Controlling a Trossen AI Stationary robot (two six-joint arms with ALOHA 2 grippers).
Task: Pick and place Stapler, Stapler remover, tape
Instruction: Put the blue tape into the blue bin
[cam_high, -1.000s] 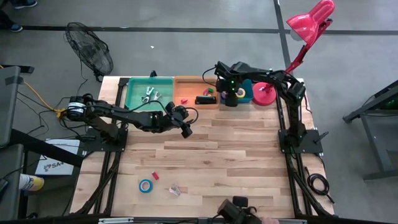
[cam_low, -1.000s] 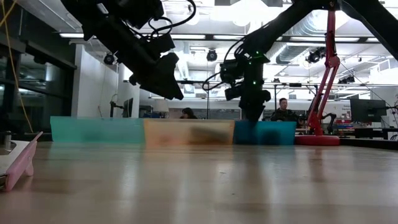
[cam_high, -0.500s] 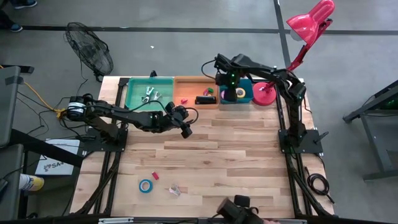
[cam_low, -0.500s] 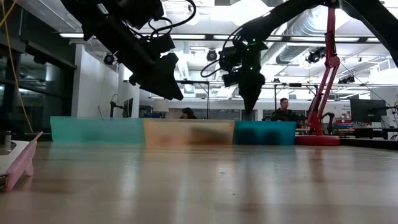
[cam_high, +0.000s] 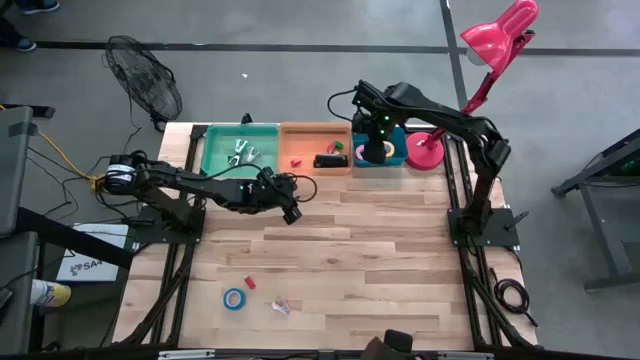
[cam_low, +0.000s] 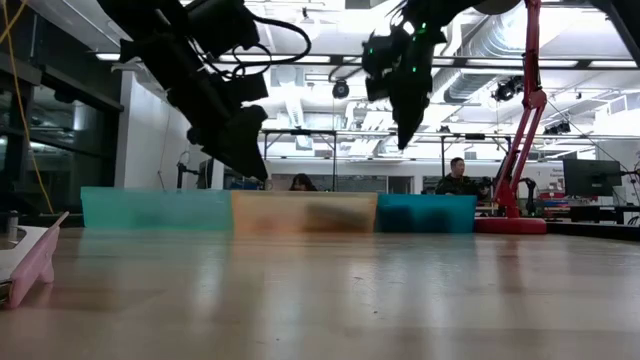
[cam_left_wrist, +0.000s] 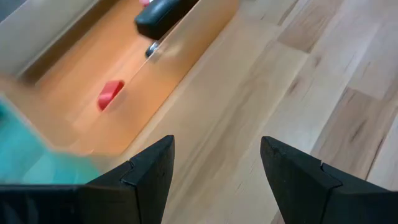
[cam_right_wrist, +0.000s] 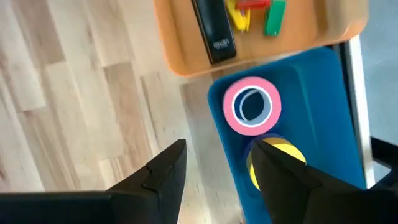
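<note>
Right gripper (cam_high: 372, 150) raised above blue tray (cam_right_wrist: 323, 124), jaws open, empty. Pink tape (cam_right_wrist: 252, 104) and yellow tape (cam_right_wrist: 280, 155) lie in blue tray. Stapler (cam_right_wrist: 213, 30) lies in orange tray (cam_high: 300, 135), beside small red, yellow, green pieces. Left gripper (cam_high: 291, 213) hovers over desk (cam_high: 380, 250) just in front of orange tray, jaws open, empty. Light blue tape (cam_high: 234, 298) on desk near front edge, well apart from trays. Green tray (cam_high: 215, 150) holds metal items.
</note>
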